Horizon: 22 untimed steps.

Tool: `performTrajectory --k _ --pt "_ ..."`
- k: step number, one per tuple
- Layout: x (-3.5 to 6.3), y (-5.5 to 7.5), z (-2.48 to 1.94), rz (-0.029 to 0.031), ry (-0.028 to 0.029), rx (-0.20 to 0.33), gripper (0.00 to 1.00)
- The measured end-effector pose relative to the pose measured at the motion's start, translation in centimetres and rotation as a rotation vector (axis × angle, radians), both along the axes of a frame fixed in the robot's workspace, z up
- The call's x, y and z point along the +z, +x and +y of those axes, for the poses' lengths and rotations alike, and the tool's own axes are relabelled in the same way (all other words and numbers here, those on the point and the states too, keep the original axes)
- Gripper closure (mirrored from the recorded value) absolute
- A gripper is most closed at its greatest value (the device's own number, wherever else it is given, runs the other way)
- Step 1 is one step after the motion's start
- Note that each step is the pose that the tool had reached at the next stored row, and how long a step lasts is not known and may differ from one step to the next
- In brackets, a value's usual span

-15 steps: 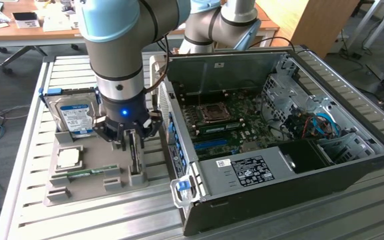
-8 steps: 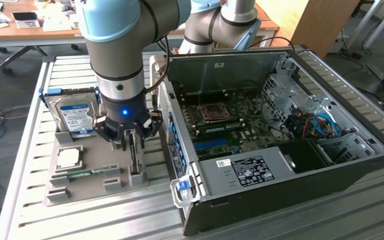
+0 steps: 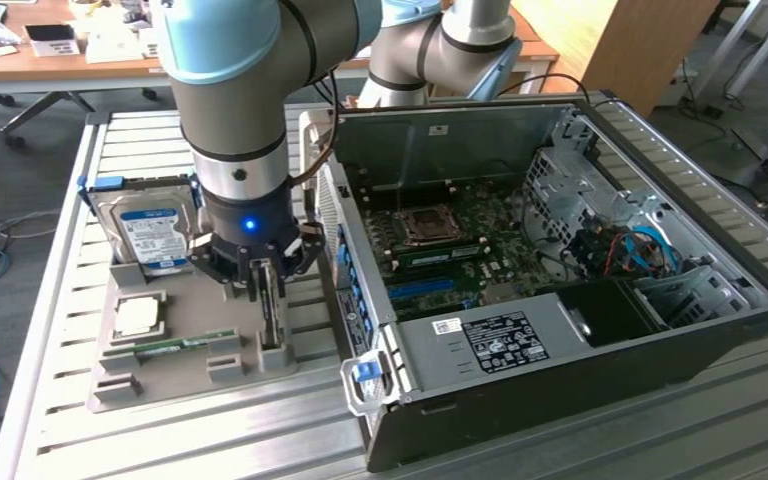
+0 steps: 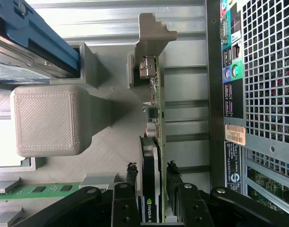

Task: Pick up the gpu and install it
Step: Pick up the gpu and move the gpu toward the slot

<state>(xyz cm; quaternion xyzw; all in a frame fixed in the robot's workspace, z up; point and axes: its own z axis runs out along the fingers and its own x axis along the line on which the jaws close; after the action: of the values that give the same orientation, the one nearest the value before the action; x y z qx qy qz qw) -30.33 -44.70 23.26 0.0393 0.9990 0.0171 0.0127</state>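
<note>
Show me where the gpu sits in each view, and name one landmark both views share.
Exterior view: the gpu stands on edge in the grey holder, at the exterior view's left of the computer case.
Wrist view: the gpu shows edge-on, beside the computer case's back panel.
Shared landmark: the computer case.

The gpu (image 4: pixel 150 175) stands on edge in the grey holder (image 4: pixel 111 137), with the jaws closed on it from each side. The computer case (image 4: pixel 215 94) wall rises just beside 1 face; a grey block (image 4: pixel 47 123) and the hard drive (image 4: pixel 30 42) crowd the other. The case's upturned open side is unobstructed.
</note>
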Motion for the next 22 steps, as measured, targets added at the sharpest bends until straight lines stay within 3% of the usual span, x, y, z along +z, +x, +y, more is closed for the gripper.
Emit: performTrajectory --k 14,16,18,22 --pt "0.0 0.0 0.0 0.0 0.0001 0.0 0.61" --pt "0.0 0.0 0.0 0.0 0.0 0.0 0.63" --pt "0.0 0.0 0.0 0.0001 0.0 0.0 0.73" --pt "0.0 0.0 0.0 0.0 0.0 0.0 0.73"
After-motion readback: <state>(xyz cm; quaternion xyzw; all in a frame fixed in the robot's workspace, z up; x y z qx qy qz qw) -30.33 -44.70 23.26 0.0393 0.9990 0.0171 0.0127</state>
